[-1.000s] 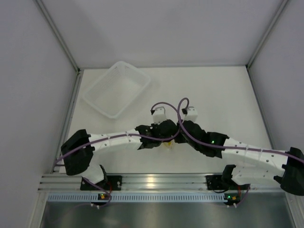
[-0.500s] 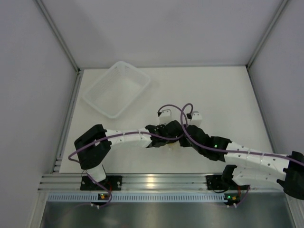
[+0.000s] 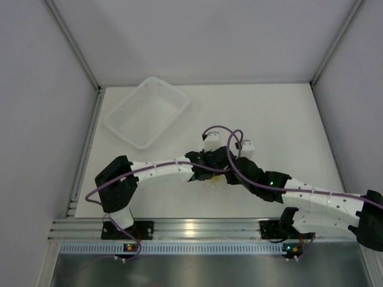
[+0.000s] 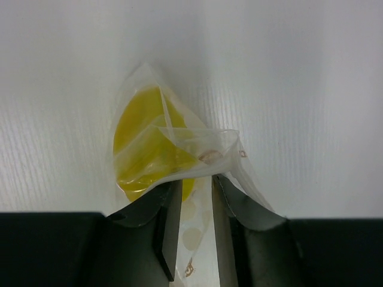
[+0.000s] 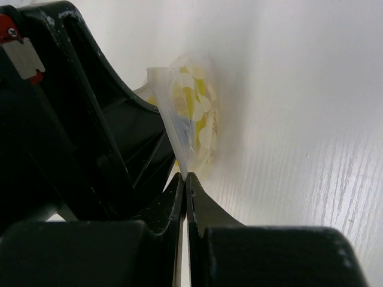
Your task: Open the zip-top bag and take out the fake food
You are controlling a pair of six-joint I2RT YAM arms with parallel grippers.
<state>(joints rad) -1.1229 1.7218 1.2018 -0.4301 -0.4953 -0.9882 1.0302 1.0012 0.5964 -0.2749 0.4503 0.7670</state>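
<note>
The zip-top bag [image 3: 211, 179] lies on the white table between my two grippers, with the yellow fake food [image 4: 143, 140] inside it. In the left wrist view the clear bag [image 4: 200, 140] sits just past the fingertips. My left gripper [image 4: 196, 179] has its jaws a narrow gap apart, with printed bag film lying between them. My right gripper [image 5: 185, 175] is shut on a thin edge of the bag [image 5: 182, 113], and yellow shows through the film. From above, the left gripper [image 3: 205, 172] and right gripper [image 3: 223, 177] almost touch over the bag.
A translucent white basket tray [image 3: 124, 136] stands at the back left of the table. White walls close in the left, right and far sides. The arm bases and an aluminium rail run along the near edge.
The left arm's elbow has swung right and up, and both wrists have shifted slightly right while staying together over the bag. The tray has not moved.
</note>
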